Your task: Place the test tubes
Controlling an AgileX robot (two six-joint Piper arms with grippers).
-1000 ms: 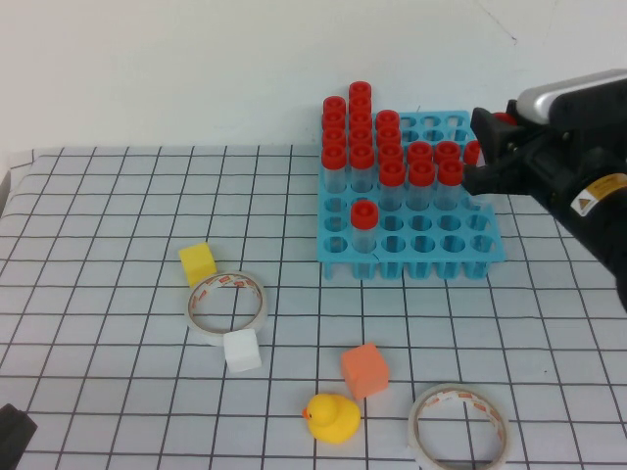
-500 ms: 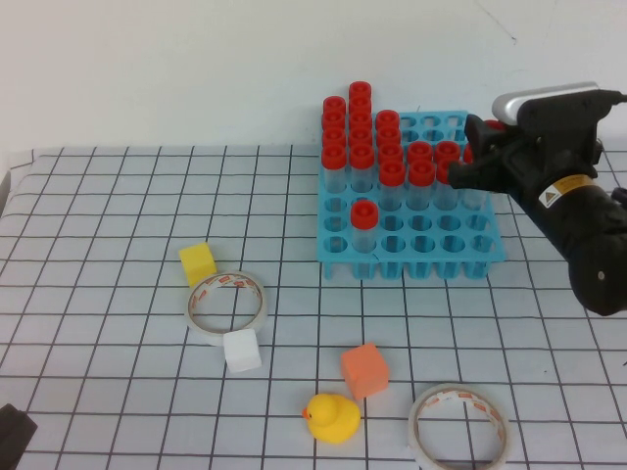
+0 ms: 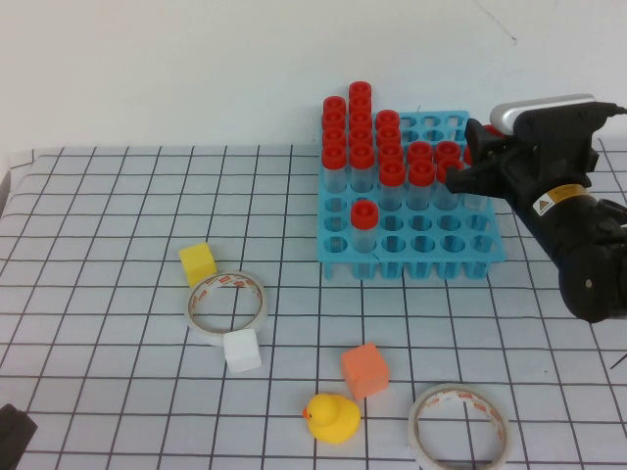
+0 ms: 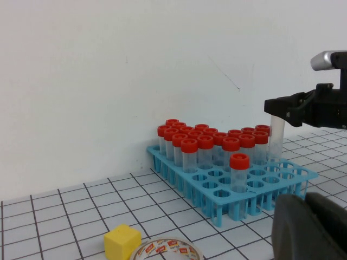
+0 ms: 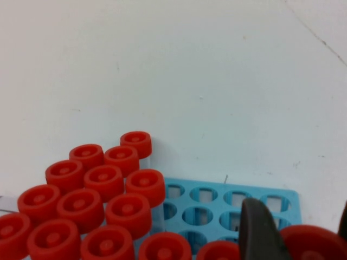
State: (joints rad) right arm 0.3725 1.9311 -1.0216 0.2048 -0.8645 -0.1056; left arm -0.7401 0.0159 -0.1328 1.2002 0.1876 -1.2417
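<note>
Jaws of the right gripper [image 3: 470, 174] are pinching a test tube [image 4: 277, 142] by its red-capped top, at the right edge of the blue rack [image 3: 421, 259]; I see the tube hanging upright, its lower end down among the rack's holes, though I can't tell how deep it sits. The left gripper [image 3: 12, 433] has its jaws pressed together, well away from the rack toward its near left; capped tubes [image 3: 361, 137] crowd the rack's back left, and a lone tube [image 3: 363, 225] stands nearer its front.
</note>
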